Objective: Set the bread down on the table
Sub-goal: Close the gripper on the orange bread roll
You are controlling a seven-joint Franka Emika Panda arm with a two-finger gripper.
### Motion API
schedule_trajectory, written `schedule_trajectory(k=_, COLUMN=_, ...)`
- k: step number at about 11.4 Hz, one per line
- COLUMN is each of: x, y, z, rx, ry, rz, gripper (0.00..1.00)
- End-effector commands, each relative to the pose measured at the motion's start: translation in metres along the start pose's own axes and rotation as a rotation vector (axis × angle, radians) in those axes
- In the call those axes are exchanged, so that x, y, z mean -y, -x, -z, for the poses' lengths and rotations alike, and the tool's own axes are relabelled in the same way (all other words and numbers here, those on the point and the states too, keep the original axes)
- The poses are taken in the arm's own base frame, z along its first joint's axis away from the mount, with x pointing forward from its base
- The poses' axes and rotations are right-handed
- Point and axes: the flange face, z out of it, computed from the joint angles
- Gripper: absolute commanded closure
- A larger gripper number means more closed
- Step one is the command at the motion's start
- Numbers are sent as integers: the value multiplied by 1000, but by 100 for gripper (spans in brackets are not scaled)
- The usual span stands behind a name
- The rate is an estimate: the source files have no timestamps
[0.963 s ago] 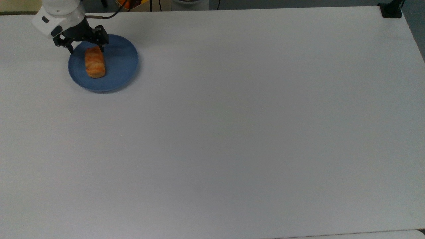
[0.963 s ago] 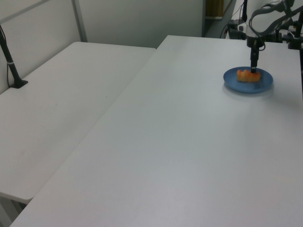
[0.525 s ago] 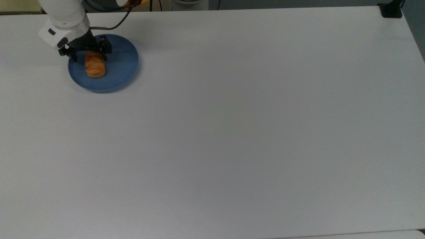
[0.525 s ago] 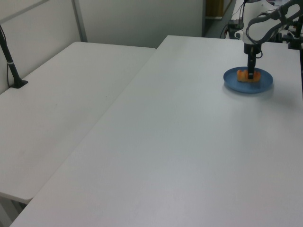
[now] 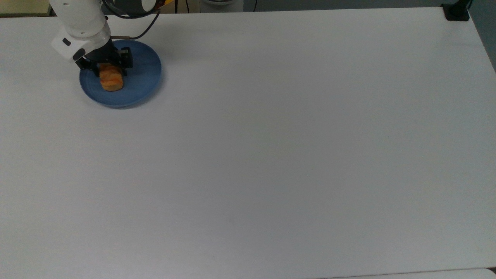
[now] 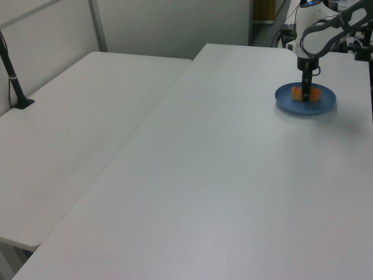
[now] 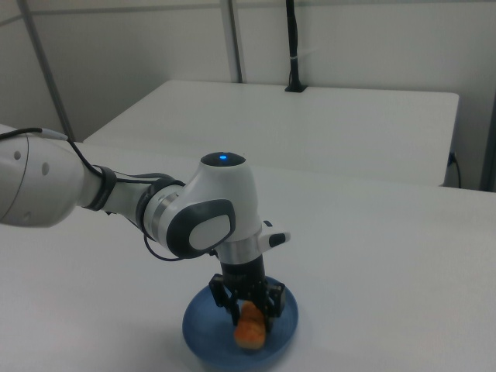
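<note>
claw (image 5: 108, 71) straddles bread (image 5: 111, 80) — plate (image 5: 143, 77) near table (image 5: 271, 155) edge.

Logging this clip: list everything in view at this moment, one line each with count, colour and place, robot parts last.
bread: one, golden-orange, lying on the blue plate between the gripper's fingers.
blue plate: one, blue, round, on the table near the top view's upper left.
table: one, white, holding the plate.
second table: one, white, beside the first, at the left view's left.
black clamp post: one, black, standing on the second table's edge.
gripper: one, black, lowered over the bread with a finger on either side, open.
arm: one, white and grey, reaching down over the plate.
</note>
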Motion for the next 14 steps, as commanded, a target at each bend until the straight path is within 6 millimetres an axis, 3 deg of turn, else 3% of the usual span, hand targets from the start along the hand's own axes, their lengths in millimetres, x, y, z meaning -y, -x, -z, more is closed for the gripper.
schedule_trajectory(k=1, x=8, y=-3, z=3, rx=-18, ry=-3, rz=-29, gripper=59)
schedule_trajectory(k=4, x=8, y=-1, z=6, rx=-16, ry=-6, rz=-33, gripper=85)
schedule_trajectory(k=6, x=7, y=1, z=10, rx=2, ry=-16, rz=-37, gripper=89)
schedule_trajectory(k=9, x=1, y=3, z=31, rx=28, ry=-31, rz=-58, gripper=89)
schedule_trajectory(k=11, x=-5, y=6, z=61, rx=33, ry=-37, rz=-79, gripper=89)
schedule_trajectory(k=14, x=-15, y=10, z=129, rx=71, ry=-61, rz=-95, gripper=88)
